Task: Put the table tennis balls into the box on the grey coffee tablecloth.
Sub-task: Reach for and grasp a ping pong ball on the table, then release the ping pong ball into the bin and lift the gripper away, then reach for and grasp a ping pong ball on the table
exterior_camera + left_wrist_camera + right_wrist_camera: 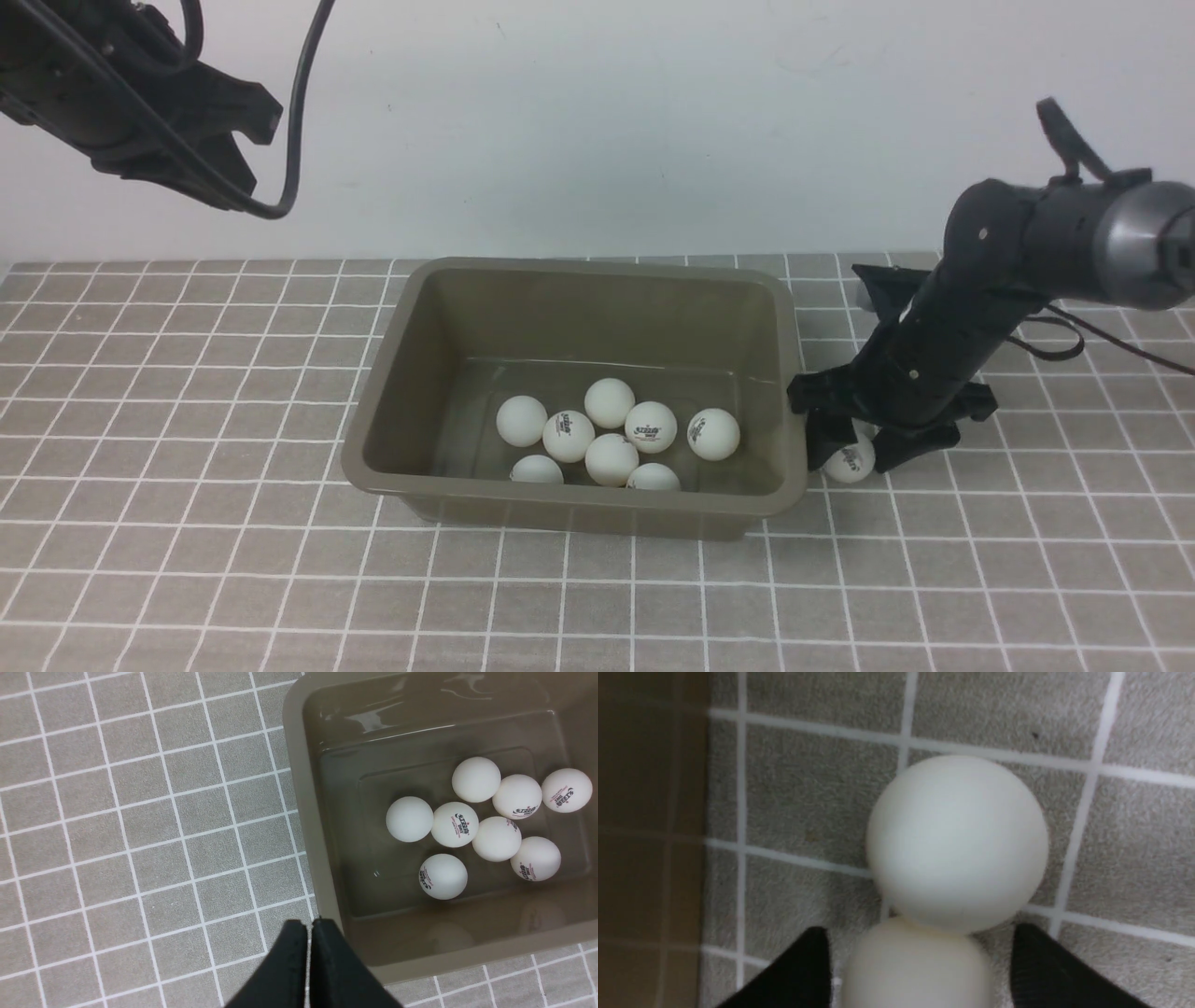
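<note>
Straddles, with right gripper (857,457) unclenched, one of two table tennis balls (915,970) on the grey coffee tablecloth (187,467) at the box's (574,511) 3 o'clock, seemingly to pinch it. Holds left gripper (309,926) clenched, empty, high at 10 o'clock, out of the way.

**Eight in, one between the jaws**

The olive-brown box (597,317) sits on the grey checked tablecloth (187,467) with eight white table tennis balls (611,459) inside. Just outside its right wall, the right gripper (853,464) is down at the cloth, jaws apart on either side of a logo-printed ball (849,457).
</note>
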Action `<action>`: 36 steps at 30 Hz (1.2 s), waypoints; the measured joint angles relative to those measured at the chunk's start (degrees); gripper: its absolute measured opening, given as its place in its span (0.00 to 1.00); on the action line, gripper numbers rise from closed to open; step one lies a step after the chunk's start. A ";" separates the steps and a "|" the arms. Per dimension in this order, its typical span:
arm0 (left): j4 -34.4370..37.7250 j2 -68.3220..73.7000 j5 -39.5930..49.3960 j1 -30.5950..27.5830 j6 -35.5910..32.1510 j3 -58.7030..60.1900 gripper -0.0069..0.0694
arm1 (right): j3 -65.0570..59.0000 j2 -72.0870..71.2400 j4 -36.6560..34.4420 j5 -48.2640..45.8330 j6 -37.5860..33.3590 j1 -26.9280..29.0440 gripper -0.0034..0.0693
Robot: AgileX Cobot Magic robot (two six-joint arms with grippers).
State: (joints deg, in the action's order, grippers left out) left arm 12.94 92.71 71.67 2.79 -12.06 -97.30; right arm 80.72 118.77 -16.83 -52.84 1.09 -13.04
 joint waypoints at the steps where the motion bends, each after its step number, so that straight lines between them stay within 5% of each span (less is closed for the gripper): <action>1: 0.00 0.00 0.00 0.00 0.00 0.00 0.08 | 0.00 0.00 0.00 -0.30 -0.46 0.00 0.61; 3: 0.18 0.00 0.00 0.00 0.00 0.00 0.08 | 0.00 -0.08 0.07 -1.86 -1.90 0.00 0.53; 12: 1.26 0.00 0.00 0.00 0.00 0.00 0.08 | -0.26 -15.08 -0.43 -8.73 -2.89 -0.23 0.54; 23: 3.33 -0.18 0.00 0.00 0.00 0.00 0.08 | -0.13 -16.81 -10.60 5.69 -13.55 -8.74 0.55; 31: 3.62 -1.48 0.00 0.00 -0.23 0.52 0.08 | -0.28 -15.28 -2.18 8.03 -13.39 -8.49 0.87; 36: 3.62 -4.22 -0.01 0.00 -0.28 3.11 0.08 | -0.28 -16.09 6.99 6.72 -7.27 -3.67 0.81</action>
State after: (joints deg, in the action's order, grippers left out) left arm 16.56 88.49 71.66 2.79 -12.34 -94.19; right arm 80.44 102.69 -9.85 -46.12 -6.18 -16.71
